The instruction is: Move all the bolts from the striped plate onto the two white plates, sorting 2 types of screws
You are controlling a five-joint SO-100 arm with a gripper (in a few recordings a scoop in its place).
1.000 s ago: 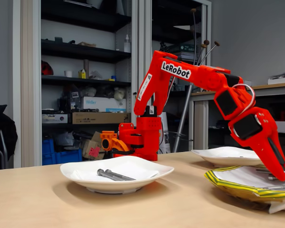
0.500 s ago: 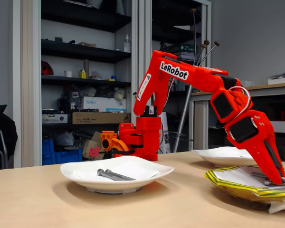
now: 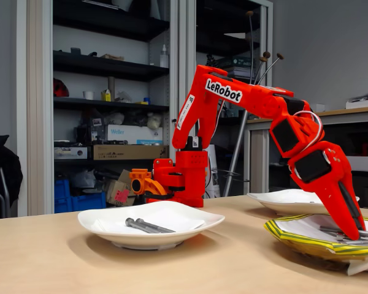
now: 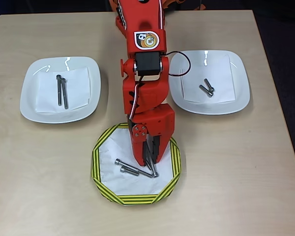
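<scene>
the red arm reaches down so the claw point(image 4: 148, 160) sits over the striped plate point(image 4: 101, 169), its tips among the bolts there; whether it is spread or pinching one i cannot tell. in the overhead view, three bolts point(image 4: 132, 169) lie on that plate. up-left of it, a white plate point(image 4: 32, 105) holds two long bolts point(image 4: 62, 90); up-right, another white plate point(image 4: 238, 96) holds two short bolts point(image 4: 206, 87).

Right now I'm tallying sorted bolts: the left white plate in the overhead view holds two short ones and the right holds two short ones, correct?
Not quite. The overhead view shows the left white plate holding two long bolts; the right white plate does hold two short bolts.
</scene>
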